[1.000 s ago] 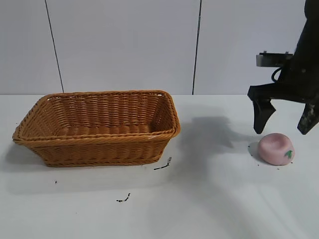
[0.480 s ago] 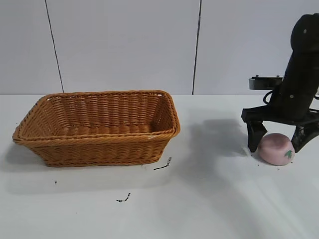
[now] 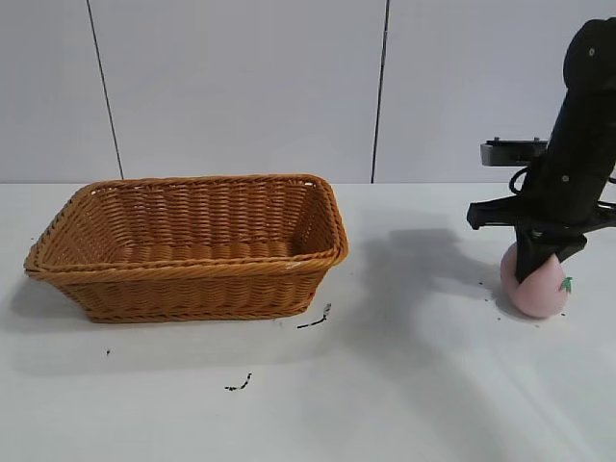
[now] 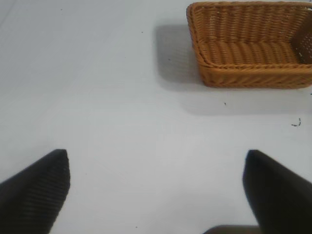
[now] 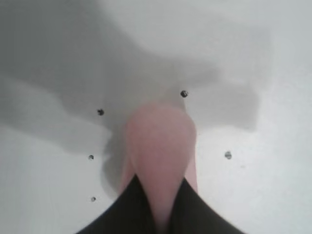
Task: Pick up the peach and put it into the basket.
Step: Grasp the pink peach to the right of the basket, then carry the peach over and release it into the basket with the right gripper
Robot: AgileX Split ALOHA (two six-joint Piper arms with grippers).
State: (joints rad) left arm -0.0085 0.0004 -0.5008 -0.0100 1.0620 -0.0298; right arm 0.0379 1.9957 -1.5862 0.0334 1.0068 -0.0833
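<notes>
Peach (image 3: pixel 539 287): at 3 o'clock on the desk (image 3: pixel 404 385), sitting on the surface, pinched between the jaws of the right gripper (image 3: pixel 535 268); squeezed from 2 sides in the right wrist view (image 5: pixel 159 161), so it bulges narrow and tall between them
Right jaws: drawn in narrow, pressing into the soft fruit on both flanks; nothing else touched
Basket (image 3: pixel 58 252): at 9 o'clock from the peach, well apart across bare desk; its long axis runs 9 to 3; its open mouth faces up and holds nothing
Coming move, as a judgement: lift first, then carry toward 9 o'clock; the near rim must be cleared before release
Left gripper (image 4: pixel 156 185): parked off beyond the basket's far end; jaws spread wide, holding nothing; the right arm is far nearer the fruit
</notes>
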